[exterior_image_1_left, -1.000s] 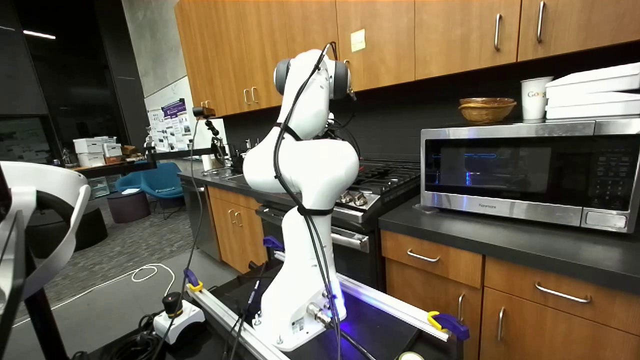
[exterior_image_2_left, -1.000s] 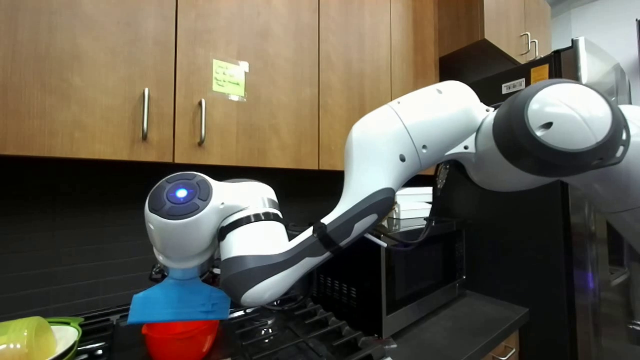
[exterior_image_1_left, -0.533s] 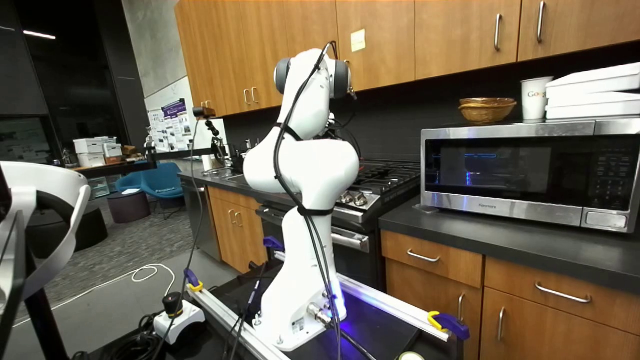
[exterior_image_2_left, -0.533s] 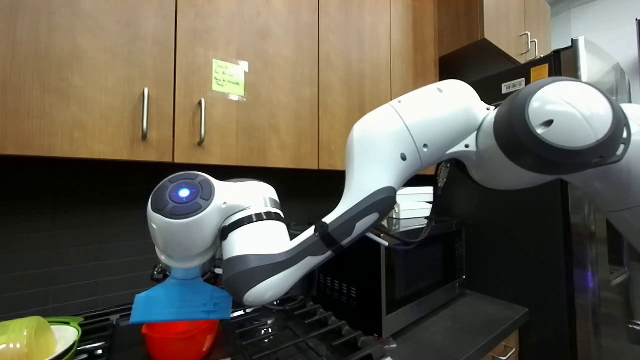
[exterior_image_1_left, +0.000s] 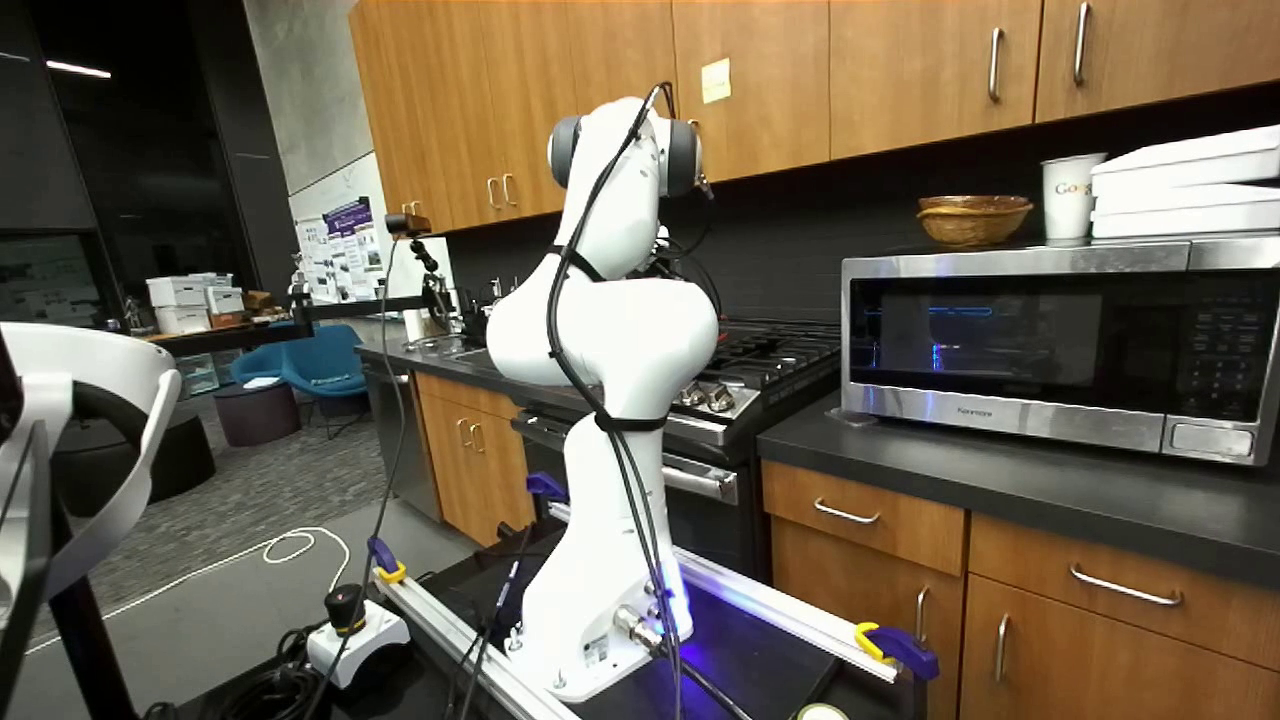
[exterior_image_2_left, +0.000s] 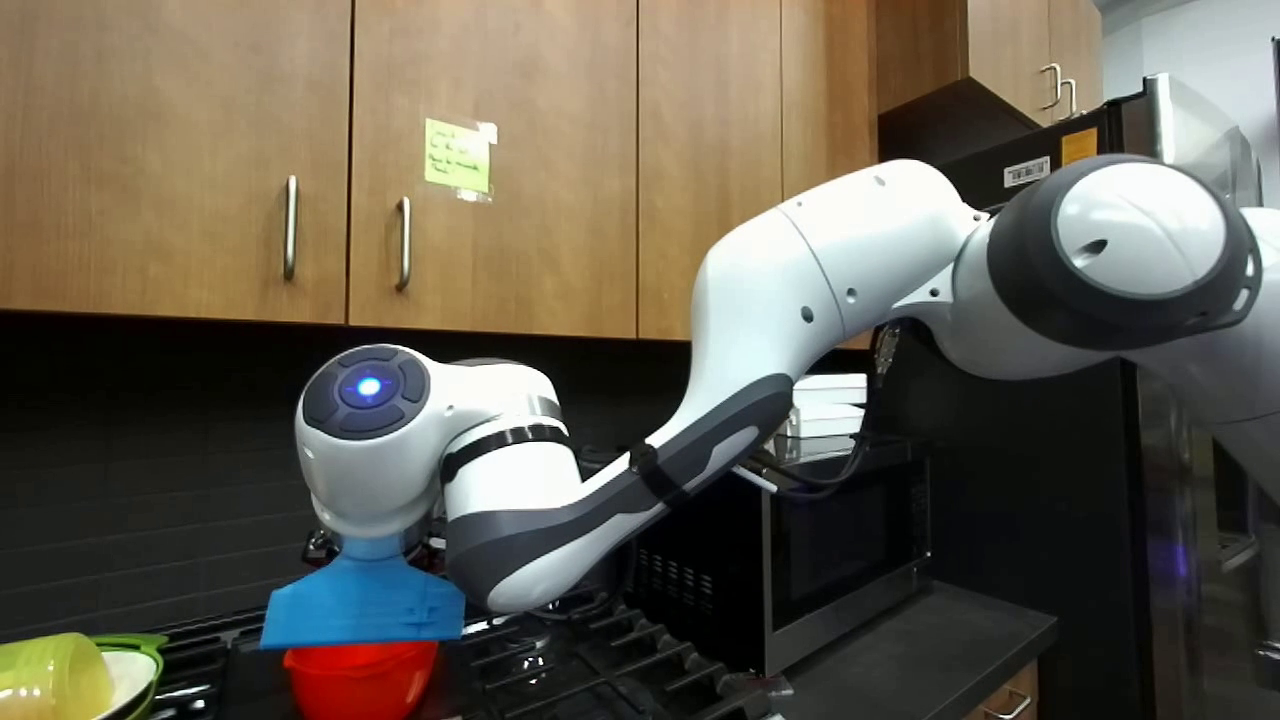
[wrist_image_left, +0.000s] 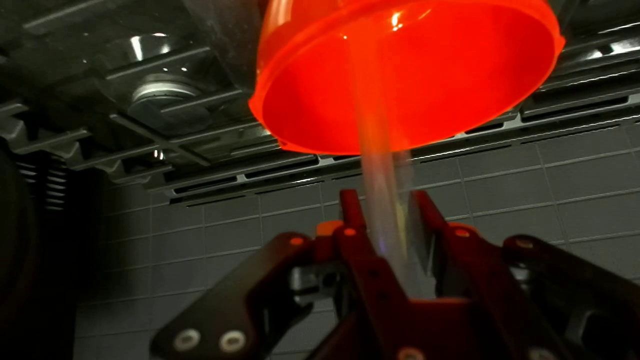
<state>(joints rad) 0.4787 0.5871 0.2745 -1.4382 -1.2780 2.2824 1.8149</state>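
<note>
In the wrist view my gripper (wrist_image_left: 385, 197) points toward a shiny red bowl (wrist_image_left: 465, 80). The fingertips are apart, with a moderate gap. A pale, see-through blurred streak (wrist_image_left: 377, 170) runs from between the fingers to the inside of the bowl; it looks like something in fast motion, and I cannot tell what it is. The bowl (exterior_image_2_left: 365, 685) also shows in an exterior view, on the stove below my hand. A blue piece (exterior_image_2_left: 365, 605) under the wrist hides the fingers there. In an exterior view (exterior_image_1_left: 630, 200), the arm hides the gripper.
The bowl stands on the stove (exterior_image_2_left: 590, 660) with black grates. A yellow-green cup (exterior_image_2_left: 55, 675) lies by a green-rimmed dish (exterior_image_2_left: 130, 670). A microwave (exterior_image_1_left: 1000, 350) stands on the counter beside the stove. Wooden cabinets (exterior_image_2_left: 500, 230) hang above; a tiled wall (wrist_image_left: 210, 250) is behind.
In an exterior view my hand has shifted very slightly to the right since one second ago. Over the last half second the arm shows almost no movement.
</note>
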